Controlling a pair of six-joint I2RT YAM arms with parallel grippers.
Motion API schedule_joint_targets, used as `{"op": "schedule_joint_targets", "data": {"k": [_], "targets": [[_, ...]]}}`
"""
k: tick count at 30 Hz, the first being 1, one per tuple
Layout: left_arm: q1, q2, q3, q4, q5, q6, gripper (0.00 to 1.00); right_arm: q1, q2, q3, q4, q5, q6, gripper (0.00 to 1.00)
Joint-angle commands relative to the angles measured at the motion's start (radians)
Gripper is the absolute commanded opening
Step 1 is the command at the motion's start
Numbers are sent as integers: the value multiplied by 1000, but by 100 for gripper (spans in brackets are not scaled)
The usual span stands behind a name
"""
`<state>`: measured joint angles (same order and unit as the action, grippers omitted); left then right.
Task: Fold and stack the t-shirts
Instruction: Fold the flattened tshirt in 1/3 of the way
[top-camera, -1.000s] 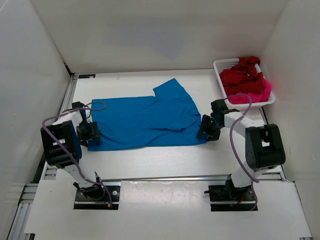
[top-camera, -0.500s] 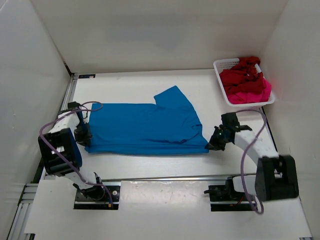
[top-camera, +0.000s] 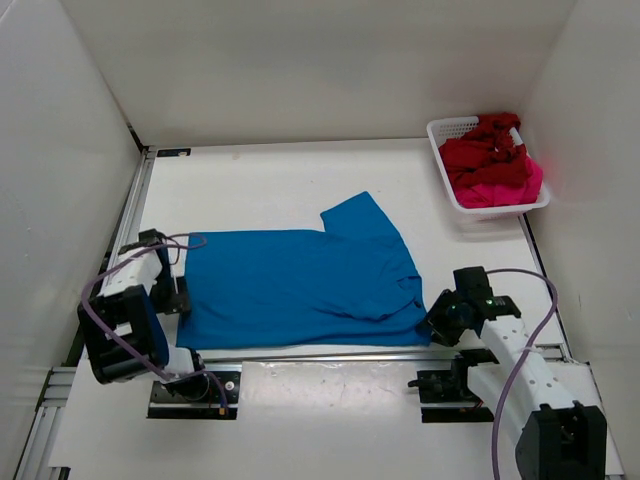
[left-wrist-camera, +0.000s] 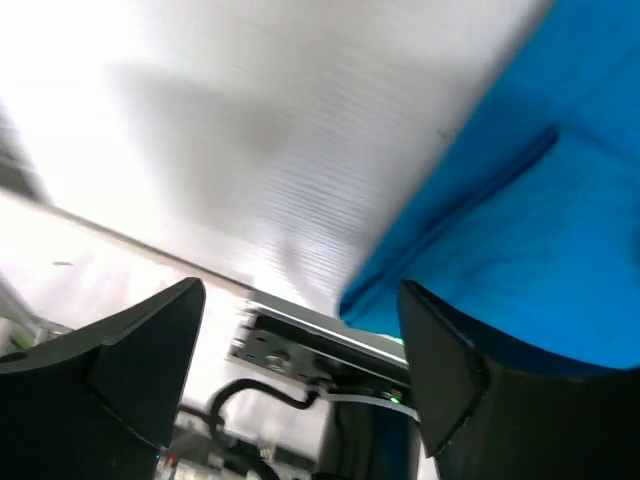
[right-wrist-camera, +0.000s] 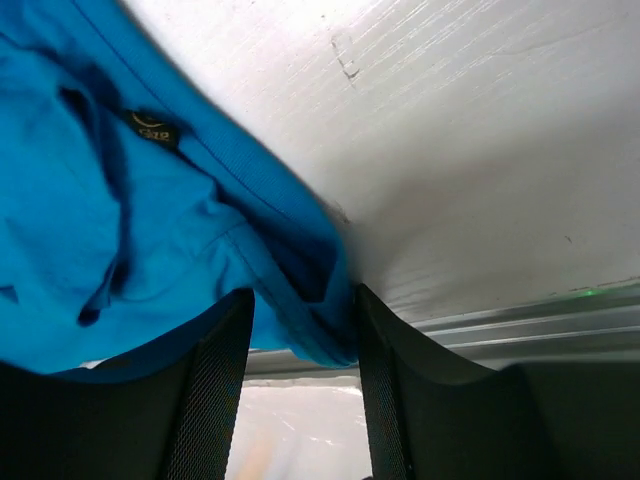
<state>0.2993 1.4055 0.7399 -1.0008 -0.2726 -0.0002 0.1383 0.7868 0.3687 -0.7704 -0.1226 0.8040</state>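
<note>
The bright blue short-sleeved cloth t-shirt (top-camera: 300, 285) is spread flat low in the top view, its long side at the near edge of the white table (top-camera: 280, 180), with bare tabletop above it. The left gripper (left-wrist-camera: 300, 288) is seen wide apart at the shirt's left edge, gripping nothing. The right gripper (right-wrist-camera: 302, 292) is partly parted, with the collar fold lying between its fingers.

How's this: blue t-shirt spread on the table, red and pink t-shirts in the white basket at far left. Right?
Wrong side: the white mesh basket sits at the far right, as the top external view shows. Otherwise yes: blue t-shirt spread on the table, dark red t-shirt and pink t-shirt in that basket.
</note>
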Motion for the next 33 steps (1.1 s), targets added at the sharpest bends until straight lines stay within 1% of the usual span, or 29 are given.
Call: {"op": "schedule_joint_targets", "data": {"k": [1,2,3,4,5,6,7,8,9,11,12,13,14,15,16,17,18,20,22,23,26,30,33], "targets": [[4,-95,123,80,-138,0,94,4,8,62,-11,12,-49,50],[-37,-111,191,102,-169,0,94,18,20,79,-10,12,-61,50],[-64,-150,226,120,-184,0,94,46,47,140,-44,40,-62,50],[-98,-174,263,132,-163,0,93,59,63,177,-67,120,-75,50],[-141,-194,298,133,-142,0,93,73,80,211,-84,150,-84,50],[-258,-221,358,133,-122,0,91,96,109,272,-96,175,-94,50],[-337,-221,378,133,-111,0,91,106,123,295,-96,196,-107,50],[-423,-221,392,133,-132,0,89,106,135,315,-96,205,-117,50],[-612,-202,401,133,-151,0,89,106,162,346,-96,205,-126,50],[-805,-156,401,133,-201,0,89,106,202,368,-96,205,-126,50],[-980,-89,426,122,-201,0,89,106,213,368,-96,205,-117,50],[-1056,-50,449,122,-191,0,91,106,213,368,-96,205,-106,50],[-1121,-7,482,122,-119,0,92,97,224,351,-96,193,-77,52],[-1214,88,581,122,-65,0,93,96,215,308,-96,193,-59,55],[-1248,143,645,122,-9,0,94,96,201,280,-84,180,-37,56],[-1278,201,712,113,89,0,94,96,159,251,-69,179,9,56],[-1331,310,833,113,134,0,94,96,131,222,-60,166,35,56],[-1382,404,927,113,215,0,94,87,48,150,-59,178,124,60],[-1452,514,1013,113,230,0,94,87,-1,100,-90,221,185,60],[-1468,541,1013,135,251,0,94,87,-41,81,-90,236,220,60],[-1506,607,1009,148,251,0,94,78,-93,43,-99,247,253,60],[-1496,650,986,182,239,0,88,78,-136,33,-145,291,273,60],[-1496,679,986,182,257,0,86,78,-149,24,-145,279,273,60]]}}
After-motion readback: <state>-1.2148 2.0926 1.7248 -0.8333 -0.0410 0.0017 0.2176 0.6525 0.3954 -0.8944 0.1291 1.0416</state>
